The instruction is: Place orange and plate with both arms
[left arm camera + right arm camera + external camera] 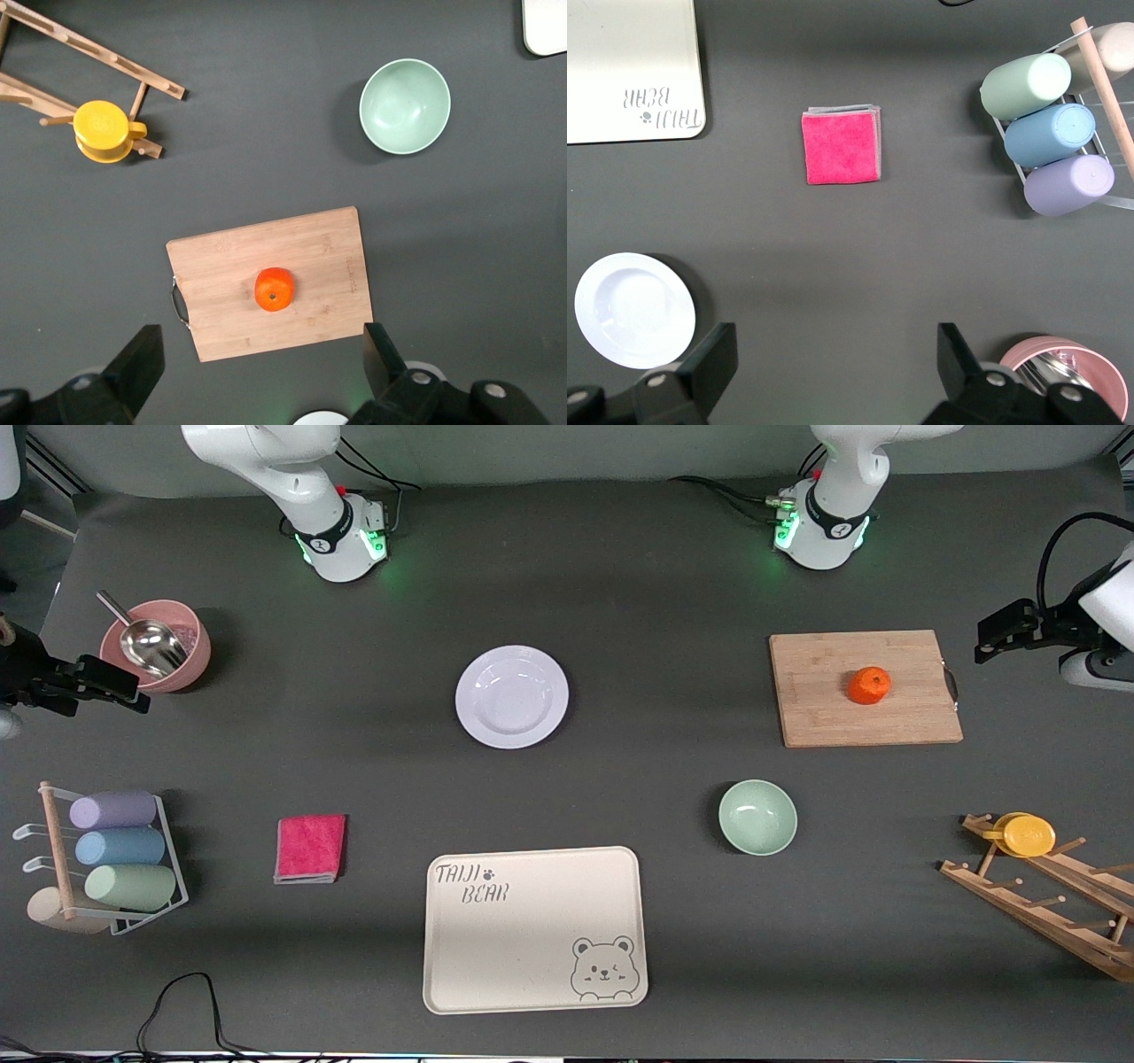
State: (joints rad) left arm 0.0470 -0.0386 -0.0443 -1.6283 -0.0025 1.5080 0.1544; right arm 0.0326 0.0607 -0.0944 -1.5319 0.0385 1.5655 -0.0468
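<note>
The small orange [869,685] [275,289] lies on a wooden cutting board [824,708] [221,283] toward the left arm's end of the table. The white plate [512,696] [635,310] sits on the dark mat near the middle, empty. My left gripper [997,638] [261,343] hangs open high in the air beside the board, holding nothing. My right gripper [115,686] [834,343] hangs open high over the right arm's end, close to a pink bowl, also empty.
A beige bear tray [534,886] lies nearest the front camera. A mint bowl [757,817] stands beside it, with a pink cloth [310,848], a wire rack of pastel cups [115,850], a pink bowl with a metal scoop [155,645] and a wooden rack with a yellow cup [1028,835].
</note>
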